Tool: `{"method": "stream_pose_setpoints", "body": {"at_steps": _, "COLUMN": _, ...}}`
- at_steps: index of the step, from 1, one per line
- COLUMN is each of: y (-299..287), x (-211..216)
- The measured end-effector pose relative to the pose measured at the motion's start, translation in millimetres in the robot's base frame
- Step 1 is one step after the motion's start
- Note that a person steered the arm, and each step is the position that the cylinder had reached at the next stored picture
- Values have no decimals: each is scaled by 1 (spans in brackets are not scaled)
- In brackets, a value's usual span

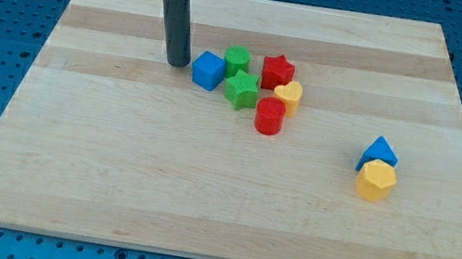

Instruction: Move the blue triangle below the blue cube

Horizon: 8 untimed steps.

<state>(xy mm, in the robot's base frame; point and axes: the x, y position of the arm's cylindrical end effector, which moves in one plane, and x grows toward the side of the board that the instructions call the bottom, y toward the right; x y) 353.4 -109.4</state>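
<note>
The blue triangle (378, 153) lies at the view's right, touching a yellow hexagonal block (377, 180) just below it. The blue cube (208, 70) sits near the top middle, at the left end of a cluster of blocks. My tip (176, 63) rests on the board just left of the blue cube, close to it or touching it. The triangle is far to the right of my tip.
Right of the blue cube are a green block (237, 59), a green star (241, 91), a red star (277, 71), a yellow block (287, 95) and a red cylinder (269, 116). The wooden board (110, 175) lies on a blue perforated table.
</note>
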Motion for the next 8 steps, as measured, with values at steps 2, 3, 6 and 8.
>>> {"method": "stream_pose_setpoints", "body": {"at_steps": 2, "y": -40, "x": 26}}
{"method": "stream_pose_setpoints", "body": {"at_steps": 3, "y": -38, "x": 99}}
{"method": "stream_pose_setpoints", "body": {"at_steps": 6, "y": 166, "x": 222}}
{"method": "stream_pose_setpoints", "body": {"at_steps": 8, "y": 284, "x": 210}}
